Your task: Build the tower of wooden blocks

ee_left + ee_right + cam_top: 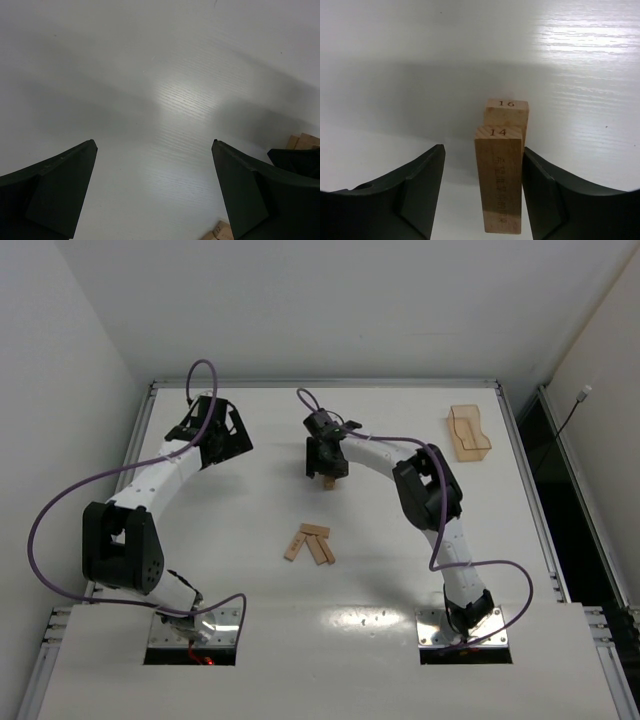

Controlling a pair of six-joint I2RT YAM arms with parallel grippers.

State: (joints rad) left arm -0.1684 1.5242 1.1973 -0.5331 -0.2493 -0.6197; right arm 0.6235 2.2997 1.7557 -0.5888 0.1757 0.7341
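Tower (328, 483): two wood blocks (498, 180), on bench (400, 560) well left of tray (468, 432). Placing step, right jaws apart astride it; left jaws apart, empty. Next: lift clear without nudging, fetch loose blocks (310, 543).

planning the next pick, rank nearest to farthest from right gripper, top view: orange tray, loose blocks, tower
1. tower, directly at the right gripper
2. loose blocks, table centre, toward the arm bases
3. orange tray, far right, back of table

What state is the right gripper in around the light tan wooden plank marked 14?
Open: one finger of the right gripper stands clear of the light tan wooden plank marked 14, table showing between.
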